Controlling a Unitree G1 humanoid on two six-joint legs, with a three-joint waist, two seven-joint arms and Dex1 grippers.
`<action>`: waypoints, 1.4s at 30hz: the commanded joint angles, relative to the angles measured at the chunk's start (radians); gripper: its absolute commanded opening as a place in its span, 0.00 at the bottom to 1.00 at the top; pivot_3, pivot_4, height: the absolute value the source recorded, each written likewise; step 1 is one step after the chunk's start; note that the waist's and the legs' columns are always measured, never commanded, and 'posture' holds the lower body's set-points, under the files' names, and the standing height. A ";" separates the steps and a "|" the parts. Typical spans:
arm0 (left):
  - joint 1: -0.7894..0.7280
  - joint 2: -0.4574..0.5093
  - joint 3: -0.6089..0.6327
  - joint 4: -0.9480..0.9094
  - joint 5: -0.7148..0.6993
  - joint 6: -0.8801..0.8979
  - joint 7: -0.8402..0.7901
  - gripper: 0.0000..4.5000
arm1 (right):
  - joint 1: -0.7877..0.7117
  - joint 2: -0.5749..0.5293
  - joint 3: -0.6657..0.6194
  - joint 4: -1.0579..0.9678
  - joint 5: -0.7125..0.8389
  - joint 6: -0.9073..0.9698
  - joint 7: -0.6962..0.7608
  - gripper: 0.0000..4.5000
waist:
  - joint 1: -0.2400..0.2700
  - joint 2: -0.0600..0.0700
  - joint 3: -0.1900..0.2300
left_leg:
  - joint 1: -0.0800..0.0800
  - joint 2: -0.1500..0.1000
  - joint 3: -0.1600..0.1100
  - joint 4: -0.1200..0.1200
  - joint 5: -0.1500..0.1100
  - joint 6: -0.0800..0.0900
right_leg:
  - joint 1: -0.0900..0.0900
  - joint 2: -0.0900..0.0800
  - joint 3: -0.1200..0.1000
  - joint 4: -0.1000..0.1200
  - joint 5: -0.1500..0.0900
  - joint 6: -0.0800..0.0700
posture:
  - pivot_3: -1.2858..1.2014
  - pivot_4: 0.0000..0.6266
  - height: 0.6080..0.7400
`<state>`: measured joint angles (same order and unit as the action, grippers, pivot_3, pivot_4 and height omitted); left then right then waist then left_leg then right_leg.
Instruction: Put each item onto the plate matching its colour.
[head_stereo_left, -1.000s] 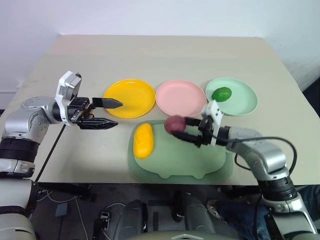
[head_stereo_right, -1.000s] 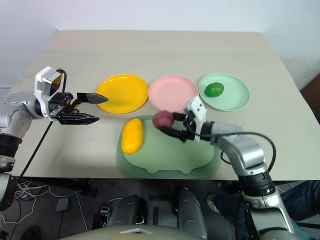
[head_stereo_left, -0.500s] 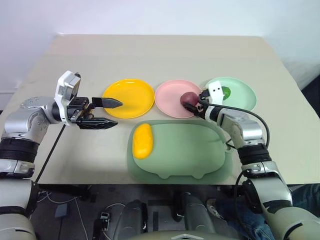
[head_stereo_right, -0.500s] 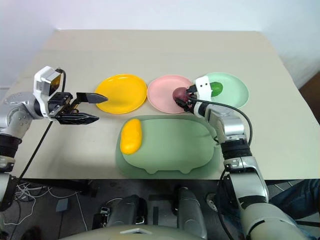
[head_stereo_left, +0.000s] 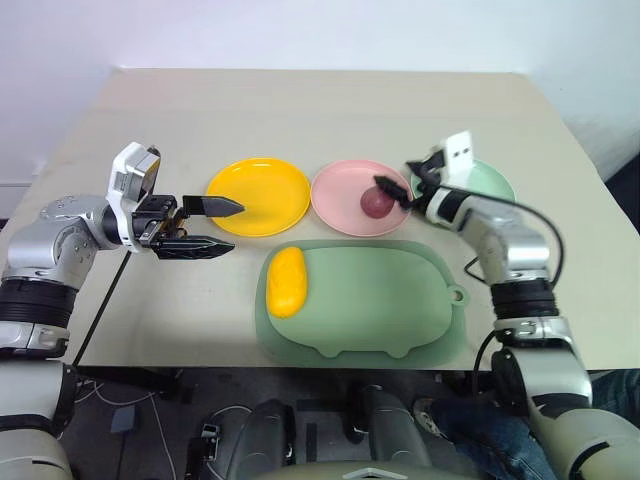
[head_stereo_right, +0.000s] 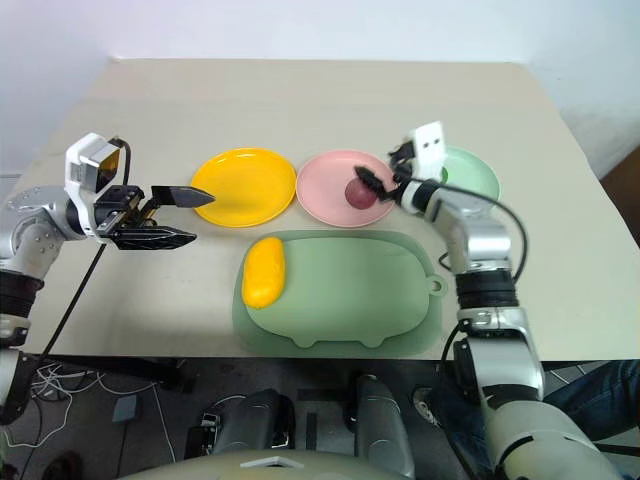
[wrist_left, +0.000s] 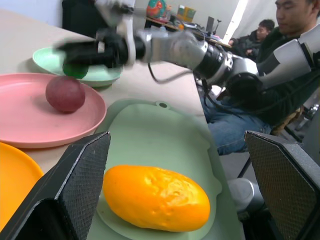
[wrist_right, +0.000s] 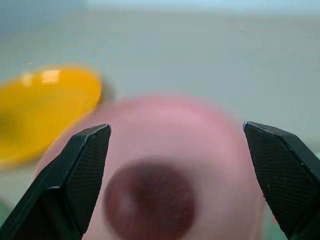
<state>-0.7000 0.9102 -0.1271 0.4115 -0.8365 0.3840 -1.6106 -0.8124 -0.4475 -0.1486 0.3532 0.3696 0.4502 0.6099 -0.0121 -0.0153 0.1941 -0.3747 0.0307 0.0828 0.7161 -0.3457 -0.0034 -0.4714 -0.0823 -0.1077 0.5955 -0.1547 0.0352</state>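
Note:
The dark reddish-purple fruit lies on the pink plate. Just beside it, over the plate's right rim, my right gripper is open and holds nothing; its wrist view shows the fruit between wide-spread fingers. The yellow fruit lies on the pig-shaped tray. The yellow plate carries nothing. The green plate is largely covered by my right arm; a green fruit peeks out on it in the left wrist view. My left gripper hovers open, left of the yellow plate.
The beige table stretches bare behind the three plates. The pig-shaped tray reaches close to the table's front edge. People sit beyond the table's right side in the left wrist view.
My right gripper carried the reddish-purple fruit from above the tray to the pink plate, opened, and drew back to the right. The fruit now rests on the plate. The left arm stayed still.

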 joint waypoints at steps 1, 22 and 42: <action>-0.016 0.003 0.029 -0.014 -0.001 -0.006 -0.004 1.00 | -0.010 -0.074 -0.069 -0.113 0.110 0.051 0.120 0.99 | 0.001 0.000 0.000 | 0.000 0.000 0.000 0.000 0.000 0.000 | 0.000 0.000 0.000 0.000 0.000 0.000 | 0.52 0.24 1.00; -0.013 -0.023 0.045 -0.040 0.053 0.028 -0.004 1.00 | 0.315 -0.419 0.038 -0.096 0.155 -0.144 0.960 0.99 | 0.004 0.000 0.000 | 0.001 0.000 0.000 0.002 -0.003 0.005 | 0.001 0.000 0.000 0.000 0.000 0.000 | 0.52 0.24 1.00; 0.057 0.026 0.075 -0.476 0.016 0.793 0.397 1.00 | 0.292 -0.370 0.045 -0.082 0.141 -0.135 0.885 0.99 | 0.004 -0.001 0.000 | 0.002 0.000 -0.001 0.001 0.000 -0.001 | 0.002 -0.001 0.000 0.000 0.000 0.000 | 0.52 0.24 1.00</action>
<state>-0.6598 0.9167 -0.0626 0.0267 -0.7961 1.1210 -1.2436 -0.4998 -0.8208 -0.0926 0.2795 0.5133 0.3223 1.5050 -0.0078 -0.0158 0.1940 -0.3729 0.0308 0.0813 0.7174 -0.3454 -0.0041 -0.4692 -0.0828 -0.1075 0.5953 -0.1548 0.0356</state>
